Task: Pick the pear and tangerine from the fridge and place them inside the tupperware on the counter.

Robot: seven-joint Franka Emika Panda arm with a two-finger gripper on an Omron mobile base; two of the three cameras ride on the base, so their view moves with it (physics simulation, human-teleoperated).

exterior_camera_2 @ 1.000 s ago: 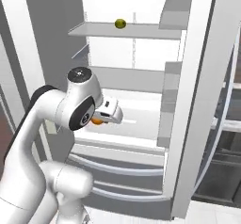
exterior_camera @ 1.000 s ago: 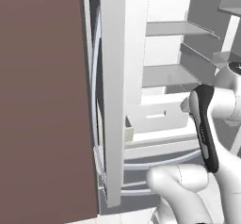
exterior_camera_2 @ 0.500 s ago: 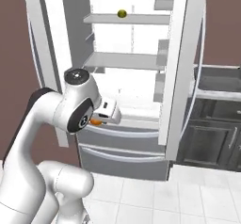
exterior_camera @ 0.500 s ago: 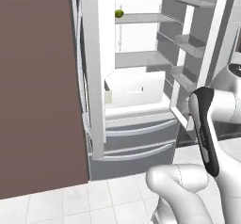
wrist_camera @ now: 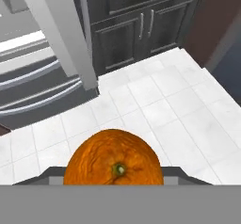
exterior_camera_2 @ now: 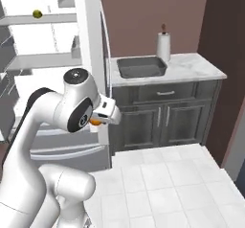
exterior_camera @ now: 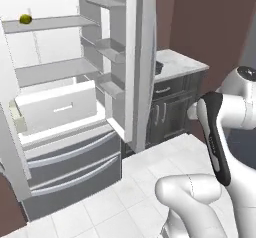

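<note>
While clamped on the small round bright orange tangerine (wrist_camera: pixel 113 159), the two-finger claw (exterior_camera_2: pixel 99 122) hangs in the air above the white tiled floor (exterior_camera_2: pixel 162 179), just off the edge of the tall fridge (exterior_camera_2: pixel 91 50) and level with the dark grey cabinet doors (exterior_camera_2: pixel 167 121). Seen from the hand camera: fruit low in the middle, stem dimple facing out, pale floor tiles (wrist_camera: pixel 164 96) beyond it. Seen from the right base camera: only a sliver of orange (exterior_camera_2: pixel 95 122) showing under the white hand.

Right of the fridge, against the brown wall: white marble-patterned worktop (exterior_camera_2: pixel 196 66) over those cabinets. On that worktop, nearest the fridge: shallow dark grey rectangular tupperware tray (exterior_camera_2: pixel 141 67) with a raised rim. Behind the tray's far right corner: upright white paper towel roll (exterior_camera_2: pixel 163 46), apart from the tray.

Inside the fridge, doors swung wide, white interior with shelves and bins: small yellow-green pear (exterior_camera_2: pixel 37 14) on the upper shelf, also caught from the left base camera (exterior_camera: pixel 25 18) near that shelf's left end. Below the shelves: white drawer (exterior_camera: pixel 57 107) pulled partly out. Beneath the drawer: two grey freezer fronts (exterior_camera: pixel 70 157) with long curved silvery handles. Well apart from the fridge's shelves: the tangerine, out in the open between fridge and worktop, not over the tray.
</note>
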